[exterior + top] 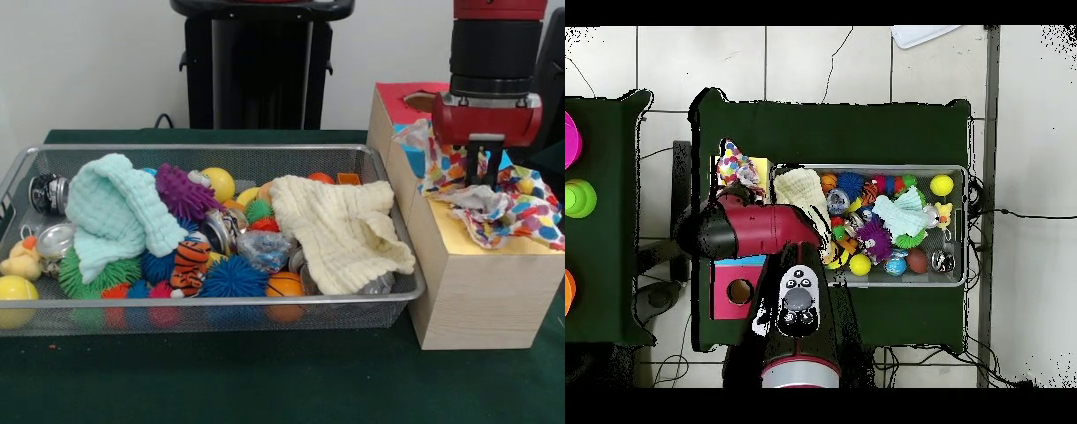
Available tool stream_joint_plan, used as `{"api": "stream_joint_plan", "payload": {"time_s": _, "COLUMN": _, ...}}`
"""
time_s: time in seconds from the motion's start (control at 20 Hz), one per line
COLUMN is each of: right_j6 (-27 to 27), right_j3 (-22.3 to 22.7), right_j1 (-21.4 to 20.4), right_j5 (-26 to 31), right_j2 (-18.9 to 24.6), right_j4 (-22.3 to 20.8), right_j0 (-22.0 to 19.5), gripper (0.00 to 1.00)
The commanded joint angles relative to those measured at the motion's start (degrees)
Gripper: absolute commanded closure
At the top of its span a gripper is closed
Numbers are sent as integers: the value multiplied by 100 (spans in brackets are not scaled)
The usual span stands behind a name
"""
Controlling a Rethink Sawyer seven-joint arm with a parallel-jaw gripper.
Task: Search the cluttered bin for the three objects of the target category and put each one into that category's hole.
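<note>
A: Claw (482, 181)?
B: Clamped on one polka-dot cloth (494, 196), crumpled on the wooden box (468, 291).
A: Bin (212, 309)?
B: Two more cloths: one mint (115, 216), one cream (340, 231).

Dark green surface (265, 380) under everything. Tiled floor (865, 65) around it. Second green surface (600, 250) at overhead's left edge carries pink, green, orange round items.

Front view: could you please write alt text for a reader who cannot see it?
A red and black gripper is over a wooden box, at a dotted cloth draped on the box's top. Left of the box, a mesh bin holds balls, spiky toys, a mint cloth and a cream cloth.
</note>
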Motion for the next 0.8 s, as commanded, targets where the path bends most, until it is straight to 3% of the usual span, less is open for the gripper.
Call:
{"api": "stream_joint_plan", "payload": {"time_s": 0.05, "right_j6": 1001, "right_j3": -643, "right_j1": 472, "right_j5": 486, "right_j2": -55, "right_j4": 350, "right_j0": 96, "gripper": 100}}
{"api": "stream_joint_plan", "payload": {"time_s": 0.35, "right_j6": 1251, "right_j3": -911, "right_j1": 842, "right_j5": 518, "right_j2": -241, "right_j4": 615, "right_j0": 293, "gripper": 100}}
{"api": "stream_joint_plan", "payload": {"time_s": 0.8, "right_j6": 1163, "right_j3": -1114, "right_j1": 1874, "right_j5": -415, "right_j2": -292, "right_j4": 814, "right_j0": 422, "gripper": 100}}
